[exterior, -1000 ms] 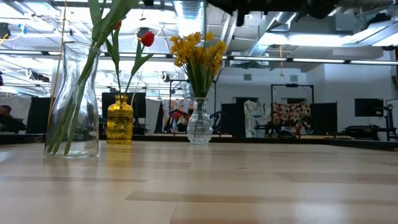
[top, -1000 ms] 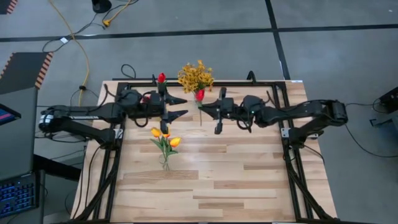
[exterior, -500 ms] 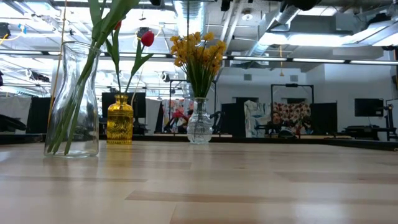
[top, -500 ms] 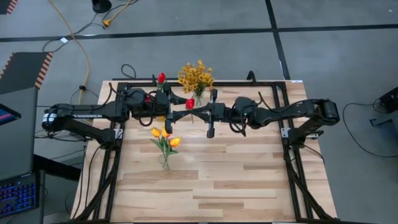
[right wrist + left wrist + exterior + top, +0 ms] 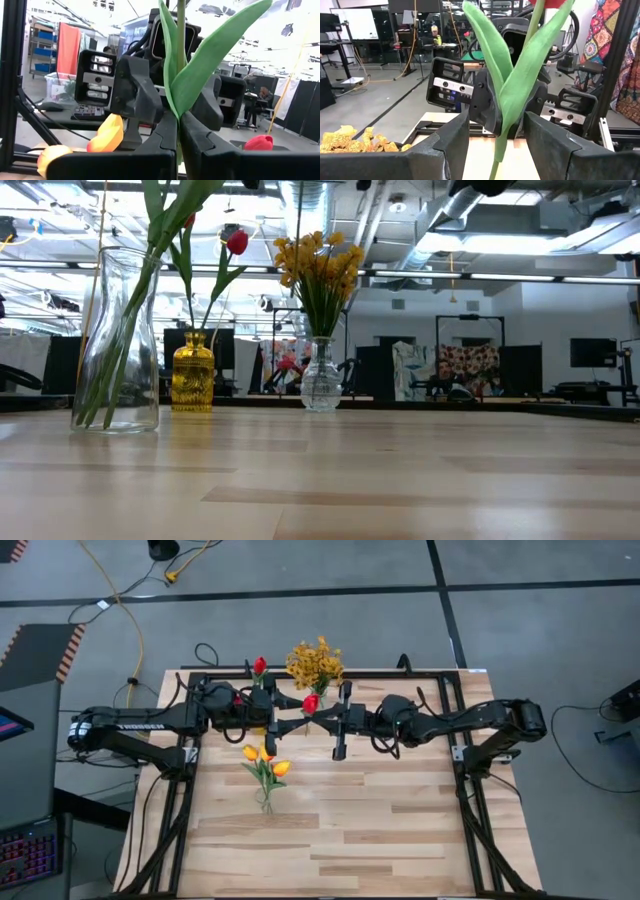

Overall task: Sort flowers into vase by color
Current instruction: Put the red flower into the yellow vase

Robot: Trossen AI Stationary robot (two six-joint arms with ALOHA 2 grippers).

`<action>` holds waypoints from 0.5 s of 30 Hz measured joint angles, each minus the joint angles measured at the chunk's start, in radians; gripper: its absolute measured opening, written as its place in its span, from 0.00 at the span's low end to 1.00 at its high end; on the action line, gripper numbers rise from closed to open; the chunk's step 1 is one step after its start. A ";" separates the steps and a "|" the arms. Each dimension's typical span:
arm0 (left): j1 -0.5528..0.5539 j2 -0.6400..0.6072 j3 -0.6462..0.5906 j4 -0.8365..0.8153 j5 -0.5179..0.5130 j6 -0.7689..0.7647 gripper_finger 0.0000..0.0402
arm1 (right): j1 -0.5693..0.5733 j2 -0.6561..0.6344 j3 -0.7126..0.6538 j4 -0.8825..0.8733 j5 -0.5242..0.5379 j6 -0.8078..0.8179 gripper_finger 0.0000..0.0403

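My right gripper is shut on a red tulip above the middle of the table's far half. My left gripper faces it, open. Its two fingers stand on either side of the tulip's green stem without touching it. A second red tulip stands with its stem in a yellow vase. Mustard-yellow blossoms stand in a small clear vase. Yellow-orange tulips stand in a tall clear vase. My right gripper pinches the tulip's stem between its two fingers, just where the two leaves spring from it. The fingers come about level from the table's right side and lie across the stem. The tulip stands roughly upright, lifted clear of the table, its lower stem hanging below.
The yellow vase and the small clear vase stand in the table's far left part, close under and around both grippers. The near half of the wooden table is bare but for the tall clear vase at its left. A black frame runs along the table's edges.
My right gripper has carried the red tulip toward the table's left edge, up to my left gripper, and has rolled a little. The stem now stands between my left gripper's open fingers. The vases have stayed where they were.
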 joint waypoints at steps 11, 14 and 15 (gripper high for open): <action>0.000 0.000 0.000 0.010 0.000 0.010 0.44 | 0.000 0.000 -0.001 -0.012 0.000 0.000 0.08; 0.000 0.000 0.000 0.010 0.000 0.016 0.42 | 0.000 0.000 -0.001 -0.012 0.000 0.000 0.08; 0.000 0.000 0.000 0.010 0.001 0.024 0.41 | 0.000 0.000 -0.001 -0.015 0.000 0.001 0.08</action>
